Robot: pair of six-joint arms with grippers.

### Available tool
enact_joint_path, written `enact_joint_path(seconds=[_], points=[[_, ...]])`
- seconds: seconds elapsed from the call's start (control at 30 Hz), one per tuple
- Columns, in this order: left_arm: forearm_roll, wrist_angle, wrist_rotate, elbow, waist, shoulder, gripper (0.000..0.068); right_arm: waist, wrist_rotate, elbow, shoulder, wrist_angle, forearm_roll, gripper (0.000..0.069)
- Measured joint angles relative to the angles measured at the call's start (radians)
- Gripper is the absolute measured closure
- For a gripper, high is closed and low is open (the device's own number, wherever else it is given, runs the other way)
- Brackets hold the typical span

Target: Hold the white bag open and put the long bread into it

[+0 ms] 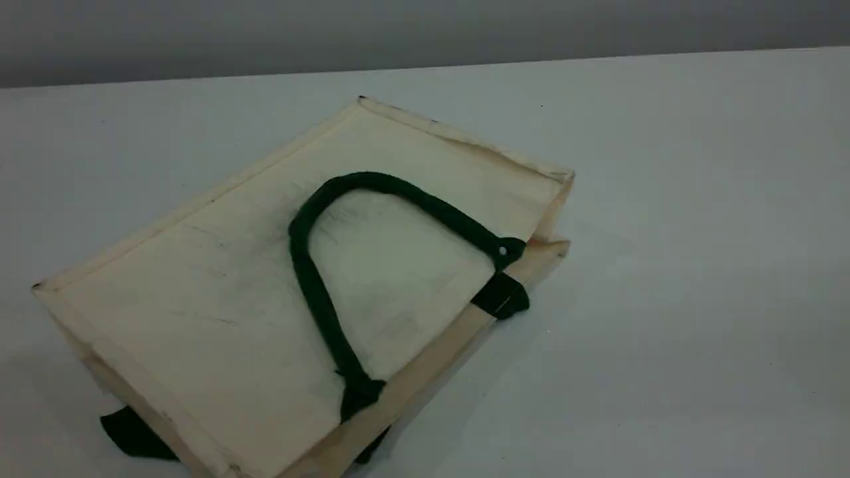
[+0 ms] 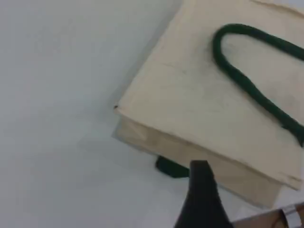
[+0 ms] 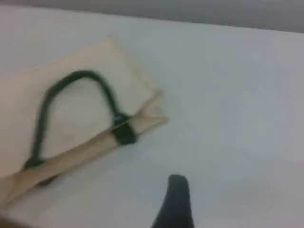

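The white bag (image 1: 219, 285) lies flat on the table, its mouth edge toward the lower right and pressed shut. One dark green handle (image 1: 309, 279) rests in a loop on its upper face; a bit of the other handle (image 1: 133, 435) sticks out from underneath. In the left wrist view the bag (image 2: 190, 95) fills the upper right, and the left fingertip (image 2: 203, 190) hangs above its near side with nothing in it. From the right wrist, the bag (image 3: 19, 95) is at left, and the right fingertip (image 3: 175, 199) hovers over bare table beside the mouth. The long bread is out of view.
The pale table (image 1: 697, 265) stretches right of the bag and behind it to a far edge against a grey wall (image 1: 425, 33). Neither arm shows in the scene view.
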Motion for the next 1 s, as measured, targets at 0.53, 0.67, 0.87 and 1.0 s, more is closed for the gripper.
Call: enact_joint_path(seconds=[0.53,0.67,0.87,1.0], points=[[-0.001,0.001,0.002,0.0,0.1,-0.051,0.023,-0.25,0.0,-0.001,-0.036,0.002,0.0,0.0113],[-0.002,0.002,0.002,-0.001,0.1,-0.118,0.023,-0.25,0.0,-0.001,-0.035,0.002,0.0,0.0113],[-0.002,0.001,0.002,-0.001,0.091,-0.117,0.023,-0.249,-0.002,-0.001,-0.035,0.002,0.0,0.0113],[-0.002,0.001,0.002,-0.001,0.089,-0.117,0.023,-0.249,-0.002,-0.001,-0.035,0.002,0.0,0.0113]])
